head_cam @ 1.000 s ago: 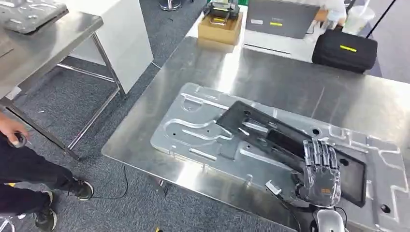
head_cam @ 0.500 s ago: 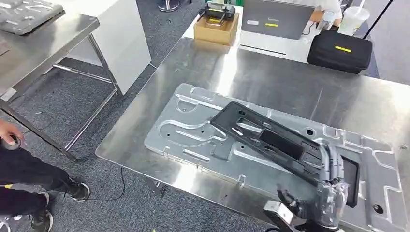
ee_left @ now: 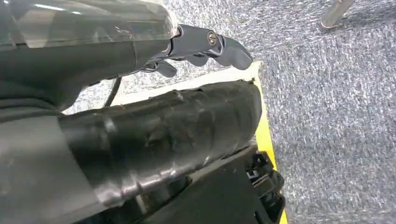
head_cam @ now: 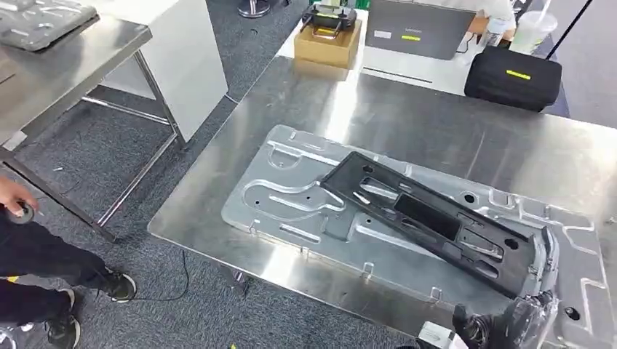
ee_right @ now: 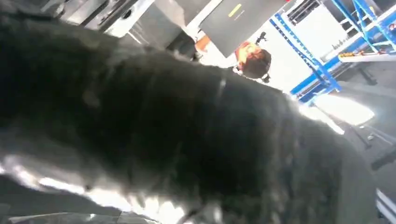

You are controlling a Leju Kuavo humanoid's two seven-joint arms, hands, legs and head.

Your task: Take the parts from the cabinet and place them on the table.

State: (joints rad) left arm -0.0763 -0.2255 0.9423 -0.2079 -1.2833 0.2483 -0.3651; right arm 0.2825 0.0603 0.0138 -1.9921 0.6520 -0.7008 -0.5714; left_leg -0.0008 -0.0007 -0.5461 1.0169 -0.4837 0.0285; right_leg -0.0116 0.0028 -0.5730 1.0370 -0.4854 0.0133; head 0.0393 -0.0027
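A long black frame part (head_cam: 429, 218) lies slantwise on a big silver moulded plate (head_cam: 291, 189) on the steel table (head_cam: 407, 116). My right hand (head_cam: 524, 320) is low at the table's near edge, blurred, just below the near right end of the black part; its pale fingers (head_cam: 546, 251) reach up beside that end and hold nothing. In the right wrist view that hand's dark cover (ee_right: 163, 130) is a blur. In the left wrist view my left hand (ee_left: 201, 44) hangs over grey carpet, fingers loosely apart with nothing in them.
At the table's far side stand a cardboard box (head_cam: 327, 40), a grey laptop (head_cam: 418, 25) and a black case (head_cam: 516, 76). A second steel table (head_cam: 65, 65) with a grey part (head_cam: 44, 18) stands at the left beside a white cabinet (head_cam: 182, 58). A person (head_cam: 22, 240) stands at the left edge.
My right hand has slid back off the black part toward the near table edge. The part now lies bare on the plate. The camera shifted slightly.
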